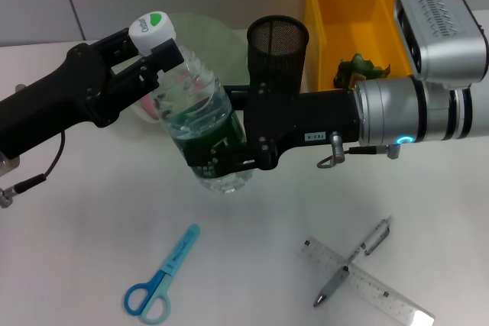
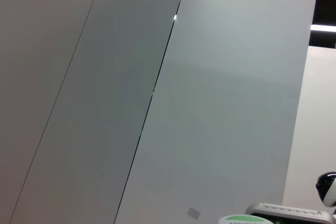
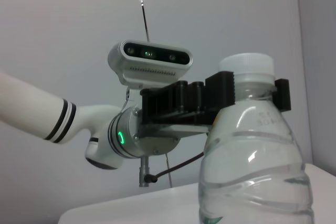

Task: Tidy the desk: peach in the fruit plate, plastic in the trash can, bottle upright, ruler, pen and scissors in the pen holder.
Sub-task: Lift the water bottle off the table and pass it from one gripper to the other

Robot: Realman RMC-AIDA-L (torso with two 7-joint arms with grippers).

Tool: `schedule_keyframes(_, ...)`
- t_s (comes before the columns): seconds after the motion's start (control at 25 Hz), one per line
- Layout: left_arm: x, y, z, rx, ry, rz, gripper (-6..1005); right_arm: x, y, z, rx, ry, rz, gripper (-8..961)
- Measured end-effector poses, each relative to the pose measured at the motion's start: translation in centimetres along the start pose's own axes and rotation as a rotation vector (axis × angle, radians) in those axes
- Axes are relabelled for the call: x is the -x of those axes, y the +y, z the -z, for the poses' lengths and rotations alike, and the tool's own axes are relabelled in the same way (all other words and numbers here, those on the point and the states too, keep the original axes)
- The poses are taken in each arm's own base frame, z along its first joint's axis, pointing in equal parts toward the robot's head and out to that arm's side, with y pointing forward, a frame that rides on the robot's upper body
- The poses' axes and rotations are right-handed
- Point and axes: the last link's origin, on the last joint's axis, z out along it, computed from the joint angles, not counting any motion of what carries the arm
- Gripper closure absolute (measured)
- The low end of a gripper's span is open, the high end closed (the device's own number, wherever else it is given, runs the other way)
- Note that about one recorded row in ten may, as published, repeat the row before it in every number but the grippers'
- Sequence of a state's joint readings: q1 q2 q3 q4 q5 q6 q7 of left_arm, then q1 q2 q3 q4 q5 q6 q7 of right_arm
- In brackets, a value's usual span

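Nearest you on the worktop (image 1: pixel 76 265): scissors (image 1: pixel 162 276), pen (image 1: pixel 353 262) lying across the ruler (image 1: pixel 365 281), all waiting. Step in hand, as I read it, is standing the bottle (image 1: pixel 200 124) up. It's tilted, base well above the worktop. Right end effector (image 1: pixel 221 159) pinches its lower body, fingers pressed onto the label. Left end effector (image 1: pixel 145 47) is clamped round the neck just under the cap. Next you need to tip it vertical, seat the base flat, then release both. Behind: pen holder (image 1: pixel 277 47), trash can (image 1: pixel 351 13) with plastic (image 1: pixel 355 70) inside, fruit plate (image 1: pixel 200 28).
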State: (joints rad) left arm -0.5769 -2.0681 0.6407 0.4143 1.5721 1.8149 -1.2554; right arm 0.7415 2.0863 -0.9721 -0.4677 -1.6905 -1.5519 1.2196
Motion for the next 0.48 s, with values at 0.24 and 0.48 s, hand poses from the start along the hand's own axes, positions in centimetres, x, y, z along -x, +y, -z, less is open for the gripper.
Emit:
schedule_keyframes(0.24,0.02,0.05,0.01,0.002,0.001,0.002,566,0.09,-0.02,0.10,-0.002,-0.006,0.002,183)
schedule_keyframes(0.48,0.18,0.12,0.05,0.002,0.001,0.011,565,0.10,-0.10,0.24,-0.011,-0.011,0.001,182)
